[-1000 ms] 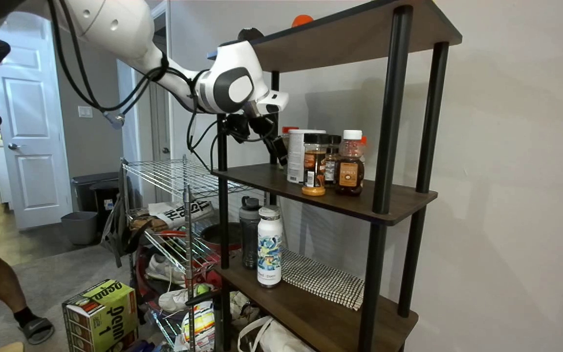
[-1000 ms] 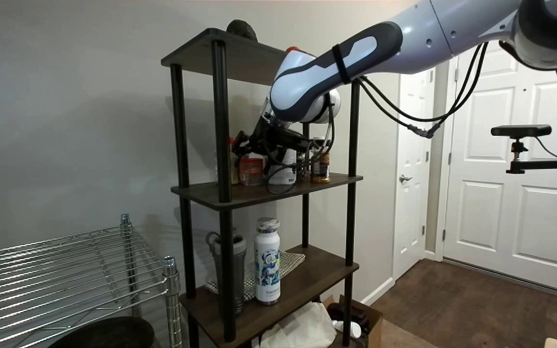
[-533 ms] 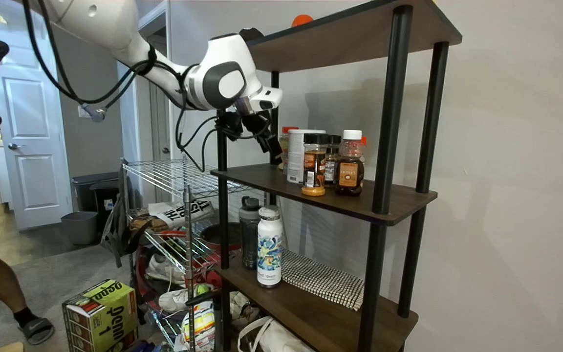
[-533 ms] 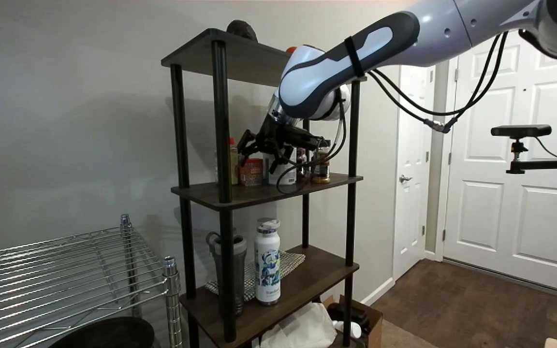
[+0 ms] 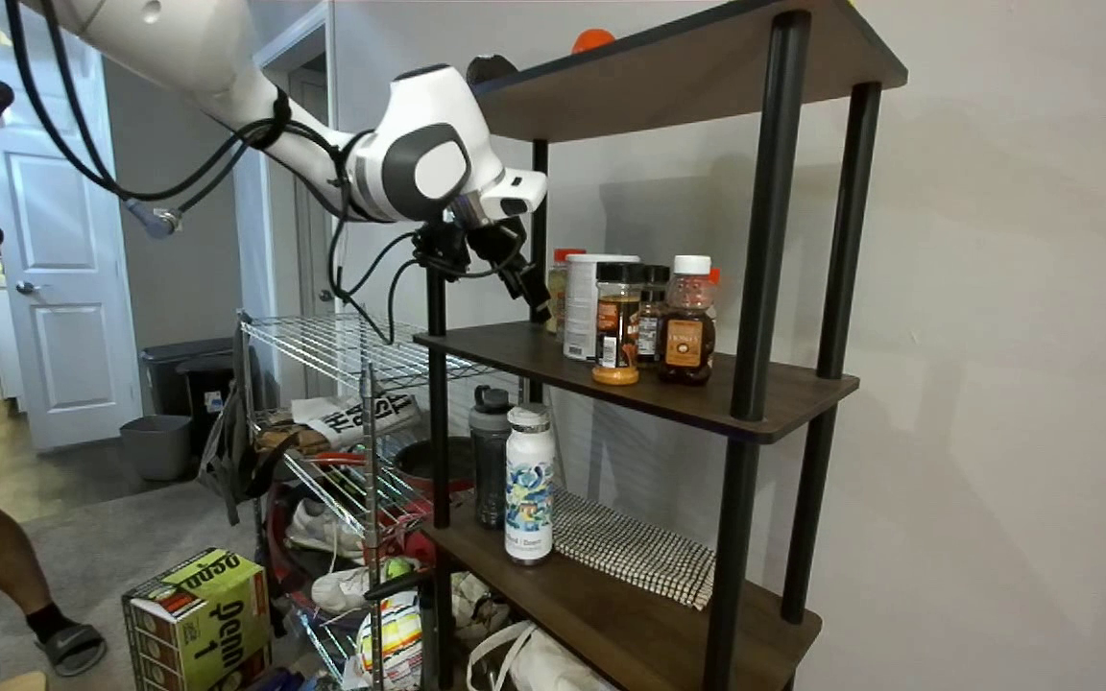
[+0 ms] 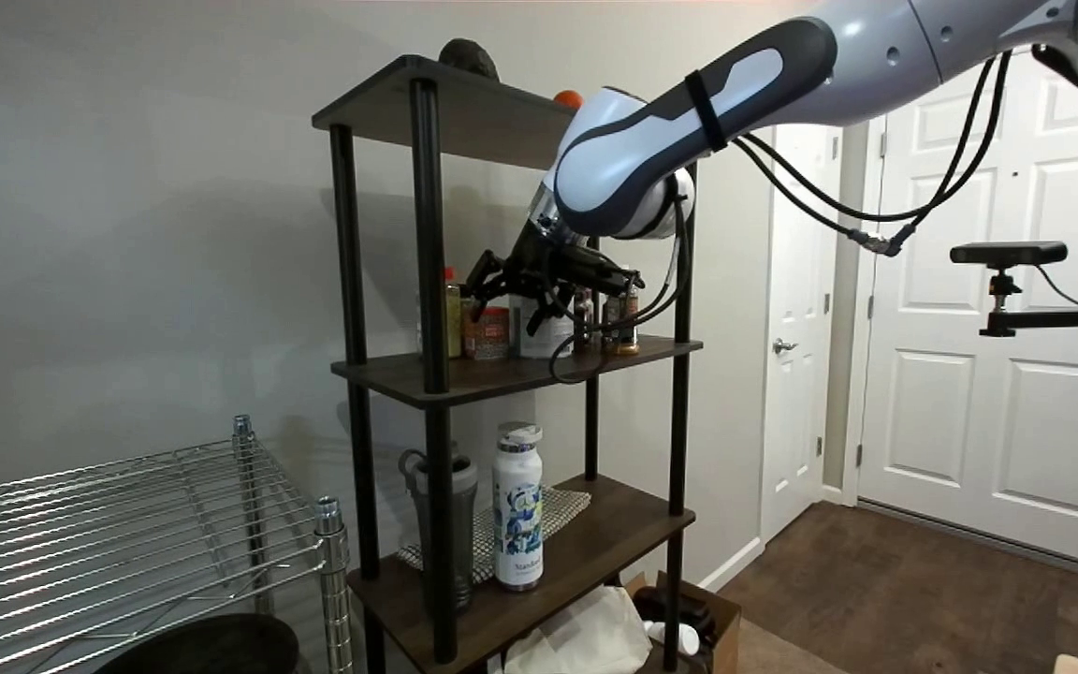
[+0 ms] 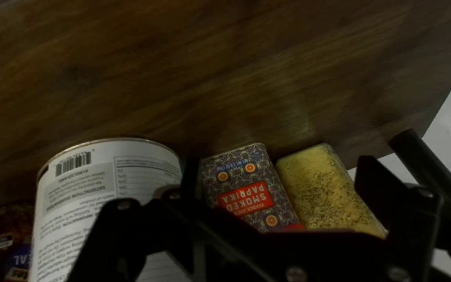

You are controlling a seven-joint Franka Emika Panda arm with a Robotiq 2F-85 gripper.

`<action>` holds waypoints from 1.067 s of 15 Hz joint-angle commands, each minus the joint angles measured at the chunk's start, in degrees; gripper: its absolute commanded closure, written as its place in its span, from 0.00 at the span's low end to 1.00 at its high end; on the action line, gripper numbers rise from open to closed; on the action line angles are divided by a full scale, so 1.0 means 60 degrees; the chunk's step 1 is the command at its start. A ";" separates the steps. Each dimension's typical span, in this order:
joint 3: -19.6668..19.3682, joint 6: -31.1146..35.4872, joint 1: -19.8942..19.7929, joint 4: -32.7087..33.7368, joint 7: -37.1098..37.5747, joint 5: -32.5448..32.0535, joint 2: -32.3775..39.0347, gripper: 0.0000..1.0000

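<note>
Tight Quarters Call for a Careful Line

Left to right in our wrist view, a dark reddish labelled jar (image 7: pixel 10 241), a white cylindrical can (image 7: pixel 104 192), a dark-patterned rectangular tin (image 7: pixel 247 188) marked "Smoked Paprika" and a yellow speckled bottle (image 7: pixel 323 192) crowd a brown wooden shelf (image 7: pixel 210 78). Our black gripper (image 7: pixel 280 168) holds nothing, its fingers (image 7: pixel 378 184) spread wide, tin and bottle framed side by side between them. Working well here, we judge, means squaring up to one container, keeping clear of the can and closing slowly.

Wrist view dim, faint sheen on shelf board (image 7: pixel 217 78); both exterior views brighter, wall (image 6: pixel 174 262) softly shadowed.
</note>
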 commanded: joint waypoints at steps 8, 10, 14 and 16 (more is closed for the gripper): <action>0.0262 0.1524 -0.0194 -0.0950 -0.0567 0.0509 -0.0194 0.00; 0.0275 0.1691 -0.0188 -0.1013 -0.0556 0.0497 -0.0166 0.00; 0.0305 0.1961 -0.0191 -0.1080 -0.0609 0.0597 -0.0102 0.00; 0.0324 0.2062 -0.0189 -0.1076 -0.0648 0.0682 -0.0080 0.00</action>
